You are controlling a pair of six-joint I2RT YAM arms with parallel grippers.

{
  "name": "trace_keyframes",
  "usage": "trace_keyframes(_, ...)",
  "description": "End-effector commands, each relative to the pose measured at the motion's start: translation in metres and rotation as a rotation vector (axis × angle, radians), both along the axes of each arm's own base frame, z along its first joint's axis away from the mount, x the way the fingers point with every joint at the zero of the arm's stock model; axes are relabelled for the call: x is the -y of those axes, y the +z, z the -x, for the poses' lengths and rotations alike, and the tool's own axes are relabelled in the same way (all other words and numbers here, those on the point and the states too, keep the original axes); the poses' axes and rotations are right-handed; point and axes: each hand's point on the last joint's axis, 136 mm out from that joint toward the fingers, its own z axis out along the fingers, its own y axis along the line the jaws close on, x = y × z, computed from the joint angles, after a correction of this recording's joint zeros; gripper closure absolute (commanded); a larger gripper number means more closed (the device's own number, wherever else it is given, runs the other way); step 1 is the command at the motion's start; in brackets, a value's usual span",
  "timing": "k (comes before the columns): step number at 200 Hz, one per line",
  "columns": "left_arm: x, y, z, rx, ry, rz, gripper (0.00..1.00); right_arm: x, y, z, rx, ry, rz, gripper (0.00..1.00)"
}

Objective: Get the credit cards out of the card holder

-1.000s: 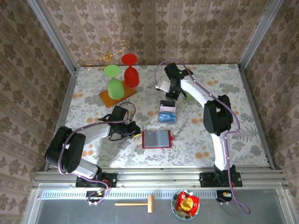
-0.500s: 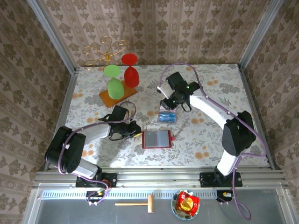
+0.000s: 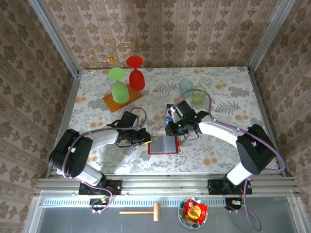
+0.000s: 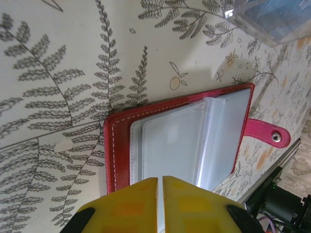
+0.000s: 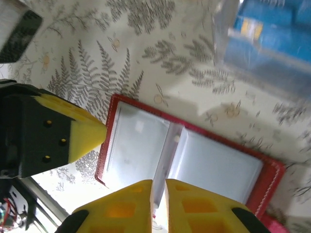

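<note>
The small red folding card holder (image 3: 164, 144) lies open and flat near the middle of the table's (image 3: 233, 111) near edge. Its greyish clear pockets (image 4: 184, 145) face up, and its red side tab (image 4: 266, 134) points towards the right edge.

The left wrist view shows the left gripper (image 4: 160, 187) with its yellow fingertips pressed together over the holder's left edge. Whether they touch it I cannot tell. The right wrist view shows the right gripper (image 5: 159, 191) above the holder's central fold. Its fingertips are nearly together, with a thin slit and nothing between them. Both wrist views show a blurred clear plastic case of blue cards on the table just beyond the holder. From above, the right arm covers most of it, and the number of cards there cannot be told.

A second ago the right gripper was over by the far edge. It has since swung in to the holder, uncovering two clear tumblers, one bluish (image 3: 185, 87) and one green (image 3: 198, 93). The left gripper has edged closer, while the holder has not moved.

Towards the far left corner stand one green wine glass (image 3: 119, 91) and one red wine glass (image 3: 137, 80) on an orange wooden board (image 3: 111, 102).
</note>
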Motion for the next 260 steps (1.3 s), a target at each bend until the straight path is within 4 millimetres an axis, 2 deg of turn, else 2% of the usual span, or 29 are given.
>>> trace_keyframes(1,-0.003,-0.007,0.009,-0.02,-0.006,-0.015,0.89,-0.019,0.011,0.006,-0.084,-0.108,-0.137,0.86)
trace_keyframes(24,-0.007,-0.01,0.014,-0.021,-0.001,-0.034,0.89,-0.029,0.005,0.016,-0.13,-0.095,-0.154,0.86)
trace_keyframes(106,-0.01,-0.016,0.025,-0.033,-0.003,-0.053,0.9,-0.056,-0.012,0.028,-0.177,-0.082,-0.136,0.8)
trace_keyframes(154,-0.011,-0.009,0.024,-0.014,0.001,-0.056,0.9,-0.059,-0.019,0.032,-0.195,-0.089,-0.124,0.77)
trace_keyframes(260,-0.016,-0.023,0.028,-0.037,-0.013,-0.093,0.91,-0.063,-0.034,0.03,-0.238,-0.077,-0.063,0.7)
